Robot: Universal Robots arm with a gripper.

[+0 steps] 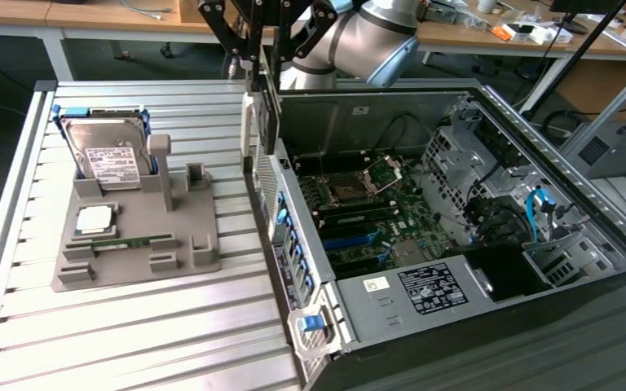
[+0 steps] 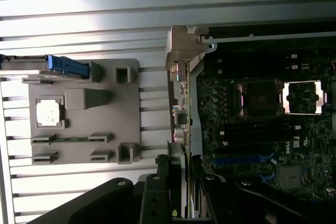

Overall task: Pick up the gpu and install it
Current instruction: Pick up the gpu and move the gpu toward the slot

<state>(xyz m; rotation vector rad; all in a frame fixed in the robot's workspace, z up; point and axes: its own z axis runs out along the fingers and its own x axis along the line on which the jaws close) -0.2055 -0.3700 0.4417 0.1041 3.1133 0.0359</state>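
Currently the tool point(image 1: 258, 53) point(image 2: 180, 163) pinches the gpu point(image 1: 265, 106) point(image 2: 181, 187), one black finger point(image 2: 163, 179) on each flat face. The card hangs on edge, upright, its long side running level from the tool. In the exterior view it sits in the air over the open computer case point(image 1: 400, 305), right at the case wall on the exterior view's left, between the grey fixture point(image 1: 199, 244) point(image 2: 79, 124) and the motherboard point(image 1: 357, 204) point(image 2: 262, 135). A pale strip runs along the card's edge on the fixture side; I can't tell if that is its bracket. The card is not yet seated in any slot, and the blue slots point(image 2: 244, 158) on the board are uncovered.

The silver arm point(image 1: 368, 32) comes in from behind the case.

The case lies on its side, lid off, on the slatted metal counter point(image 1: 128, 334), with the CPU socket point(image 2: 302, 98) open to view.

The fixture is on the counter just beside the case. It holds the hard drive point(image 1: 112, 159) propped up in a blue frame, a square silver chip point(image 1: 95, 218) point(image 2: 48, 113) and a green memory stick point(image 1: 123, 241) point(image 2: 65, 139) lying in its slot. Several other holders on the fixture have nothing in them.
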